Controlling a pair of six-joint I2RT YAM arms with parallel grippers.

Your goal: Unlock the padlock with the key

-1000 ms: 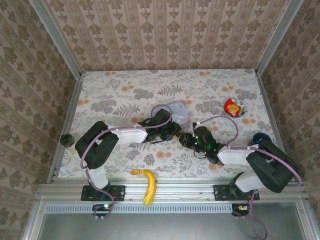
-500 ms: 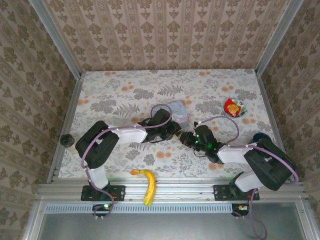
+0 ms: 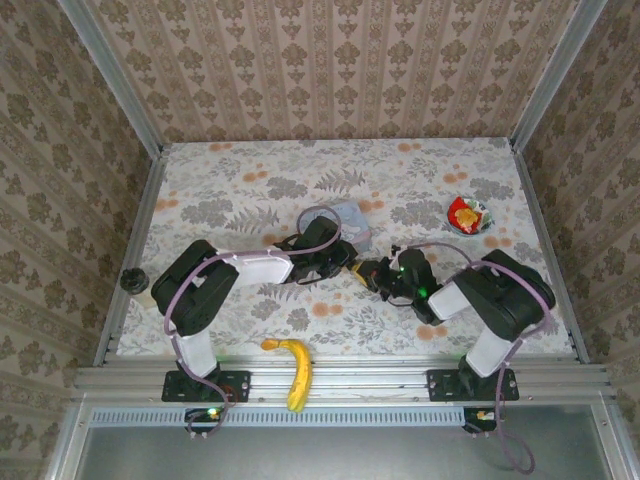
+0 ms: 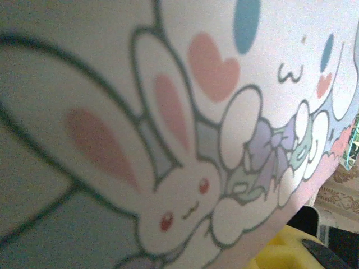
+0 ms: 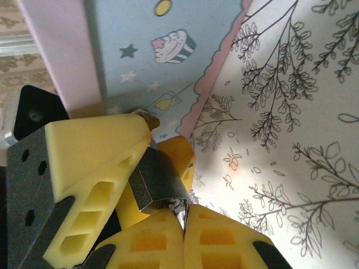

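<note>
The padlock sat near the middle of the tabletop, just in front of the pale blue tin and apparently fastened to its edge. The left claw was partly closed, with a yellow finger on either side of the dark lock body, holding it steady. The right claw was fully closed, pad against pad, pinching a thin metal sliver judged to be the key. The key reached the near face of the lock. Whether the blade had entered the keyway could not be told. By this evidence, gripping and alignment were done. How far insertion and turning had got could not be told, release of the shackle was not yet done, and the lock appeared closed. Clearance was minimal, because the two claws met tip to tip and the tin wall lay directly behind the lock, leaving room mainly for a straight push and a wrist roll. Open tabletop lay to the left and far side. A banana lay at the near edge, and a snack packet lay well apart at far right.
</note>
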